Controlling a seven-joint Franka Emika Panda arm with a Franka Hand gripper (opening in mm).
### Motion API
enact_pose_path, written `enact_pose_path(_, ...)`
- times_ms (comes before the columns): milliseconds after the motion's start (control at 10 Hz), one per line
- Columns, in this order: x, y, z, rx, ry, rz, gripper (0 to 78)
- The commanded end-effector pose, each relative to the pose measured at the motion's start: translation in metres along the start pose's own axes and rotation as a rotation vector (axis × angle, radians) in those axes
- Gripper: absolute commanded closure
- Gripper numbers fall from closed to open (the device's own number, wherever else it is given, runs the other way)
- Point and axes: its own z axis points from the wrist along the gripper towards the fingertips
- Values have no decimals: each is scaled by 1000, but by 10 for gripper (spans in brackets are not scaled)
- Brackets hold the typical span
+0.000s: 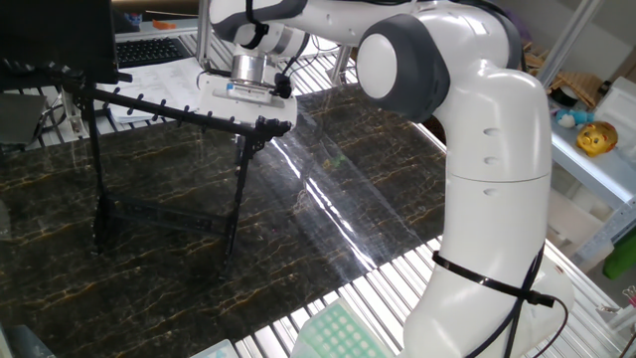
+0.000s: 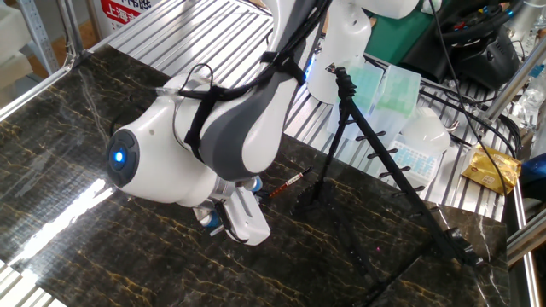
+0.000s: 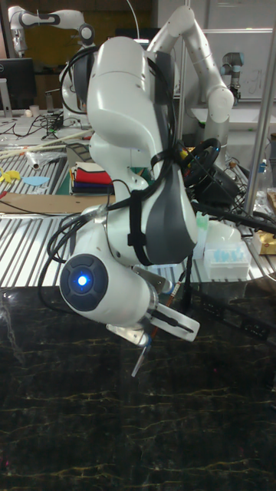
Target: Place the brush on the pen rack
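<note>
The pen rack [image 1: 149, 107] is a black rod frame on the dark marble table, also seen in the other fixed view [image 2: 381, 152]. My gripper [image 1: 247, 113] hangs at the right end of its pegged top bar, fingers mostly hidden behind the bar. The brush [image 2: 288, 180], thin with a red-orange section, sticks out tilted from behind my arm, just left of the rack's foot. Its lower end runs to the hidden fingers, so the gripper appears shut on it. In the tall fixed view the brush's thin end [image 3: 141, 357] points down below the white hand.
A green pegged tray [image 1: 338, 333] lies at the near edge. A keyboard [image 1: 149, 48] and papers sit behind the rack. Plastic boxes [image 2: 401, 94] and a gold packet [image 2: 490, 166] lie on the slatted metal bench beyond the marble.
</note>
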Motion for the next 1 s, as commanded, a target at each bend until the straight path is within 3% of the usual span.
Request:
enact_pose_path(100, 4, -2, 0, -19, 16, 3, 755)
enact_pose_path(400, 6, -1, 0, -61, 58, 12, 755)
enact_pose_path(700, 9, 0, 1, -74, 75, 34, 755)
enact_pose_path(900, 11, 0, 2, -105, 115, 59, 755)
enact_pose_path(1000, 11, 0, 2, -103, 121, 60, 755)
